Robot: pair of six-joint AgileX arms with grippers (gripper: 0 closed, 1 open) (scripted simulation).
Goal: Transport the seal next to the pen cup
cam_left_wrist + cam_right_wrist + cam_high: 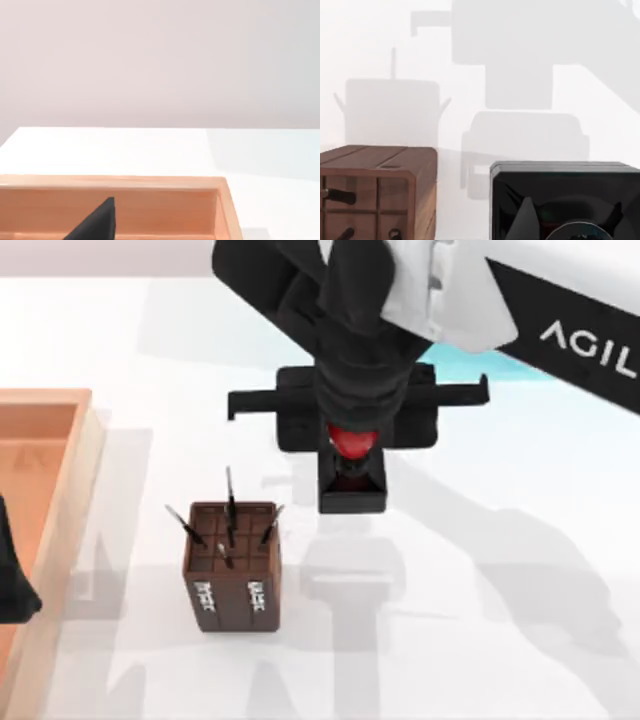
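White table (520, 570): seal (352, 445) apparently clamped at its knob by right gripper (352, 440), held just beside pen cup (232, 565) for placement; left gripper's state unclear.

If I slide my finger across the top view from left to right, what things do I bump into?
Light-wood tray → pen cup → seal, with the right claw over its red knob.

The white table (520, 570) carries the pen cup (231, 575) and a light-wood tray (60, 510).
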